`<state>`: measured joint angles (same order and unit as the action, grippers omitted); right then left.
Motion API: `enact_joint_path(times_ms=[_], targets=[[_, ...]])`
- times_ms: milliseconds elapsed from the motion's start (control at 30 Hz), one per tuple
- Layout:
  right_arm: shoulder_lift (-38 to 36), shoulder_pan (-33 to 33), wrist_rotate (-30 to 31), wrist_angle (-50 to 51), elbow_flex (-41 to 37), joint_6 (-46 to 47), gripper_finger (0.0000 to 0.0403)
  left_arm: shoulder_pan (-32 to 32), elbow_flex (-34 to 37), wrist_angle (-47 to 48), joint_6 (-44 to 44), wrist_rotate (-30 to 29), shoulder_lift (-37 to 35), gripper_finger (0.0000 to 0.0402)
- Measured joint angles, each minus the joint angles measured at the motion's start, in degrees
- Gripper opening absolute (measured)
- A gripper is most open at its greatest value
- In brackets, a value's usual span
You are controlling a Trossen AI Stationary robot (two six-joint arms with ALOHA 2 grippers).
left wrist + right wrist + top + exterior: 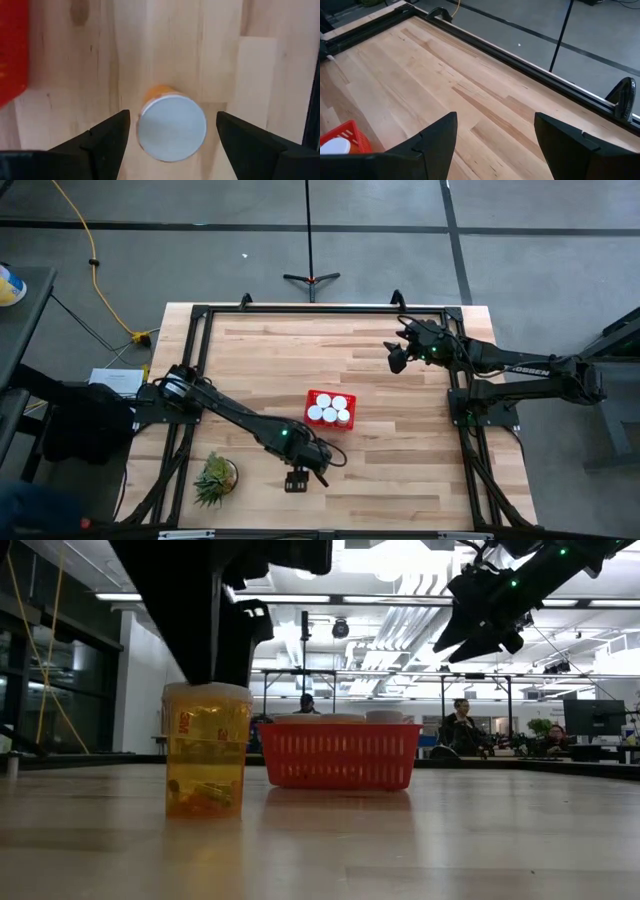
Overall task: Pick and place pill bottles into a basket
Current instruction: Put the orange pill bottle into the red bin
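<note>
Last loose pill bottle (171,128): upright on worktop (400,430), near basket (331,409) holding others. Left gripper (172,132) above it, jaws apart, straddling cap. Next: descend, clamp. Right gripper (397,358) idle, jaws apart

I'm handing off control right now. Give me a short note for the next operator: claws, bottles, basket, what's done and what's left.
Left claw: open, poised above the last loose pill bottle, one finger on each side of its white cap, not gripping yet.
Right claw: open and empty, raised over the far right part of the table, away from the work.
Basket: red, mid-table, with five white-capped bottles inside.
The loose bottle stands upright on the table, on the near side of the basket.
Done: five bottles in.
Left: lower, close on the bottle, lift it and place it in the basket.
</note>
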<state>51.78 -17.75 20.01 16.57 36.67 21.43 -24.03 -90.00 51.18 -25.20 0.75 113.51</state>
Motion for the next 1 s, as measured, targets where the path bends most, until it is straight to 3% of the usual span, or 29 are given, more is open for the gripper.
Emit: enact_joint_path(times_ms=[167, 1000], targets=[[-0.01, 0.01, 0.14, 0.15, 0.00, -0.01, 0.0256, 0.02, 0.00, -0.44, 2.11, -1.72, 0.00, 0.0330], [-0.02, 0.00, 0.44, 0.80, 0.00, -0.04, 0.0256, 0.04, 0.00, 0.00, 9.48, 0.85, 3.61, 0.0330]])
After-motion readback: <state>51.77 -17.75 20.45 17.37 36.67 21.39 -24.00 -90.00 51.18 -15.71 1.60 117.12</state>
